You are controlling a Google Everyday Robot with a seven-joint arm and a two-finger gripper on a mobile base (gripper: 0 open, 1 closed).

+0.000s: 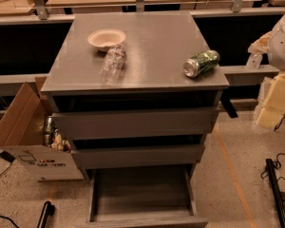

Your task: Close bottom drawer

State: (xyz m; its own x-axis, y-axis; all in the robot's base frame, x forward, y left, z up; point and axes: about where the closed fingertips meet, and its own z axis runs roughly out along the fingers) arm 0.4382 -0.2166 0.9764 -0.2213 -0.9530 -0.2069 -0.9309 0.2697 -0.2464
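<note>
- Grey cabinet [156, 42] is centre frame, seen from the front and above, with three flat handleless drawer fronts stacked.
- Bottom drawer [142, 196] is pulled well out toward the camera. Its grey wood-grain floor panel and both side walls are exposed, and its front edge sits at the very bottom of the frame.
- Middle drawer [137, 156] and top drawer [133, 123] sit further back than the bottom one, each with a dark gap above its front.
- Gripper: partly in the frame, at the right edge; its state cannot be told.
- White rounded shape [284, 39] is cut off by the right edge. It is part of the robot.
- Cabinet top holds a pale paper bowl [106, 38] upright at rear left. A crushed clear plastic bottle [114, 63] lies just in front of the bowl.
- Green can [201, 63] lies on its side near the right front corner of the top, well apart from the bowl and bottle.
- Open cardboard box [21, 125] stands on the floor left of the cabinet, flap up, with cans and scraps inside. The white part of the box below carries printing.
- Yellowish foam blocks [275, 99] are at the right, just below the white rounded shape.
- Speckled floor [228, 198] has an orange line running right of the cabinet.
- Black rod-like item [45, 215] lies on the floor at lower left and a black stand leg [275, 189] at lower right, with cables near both.
</note>
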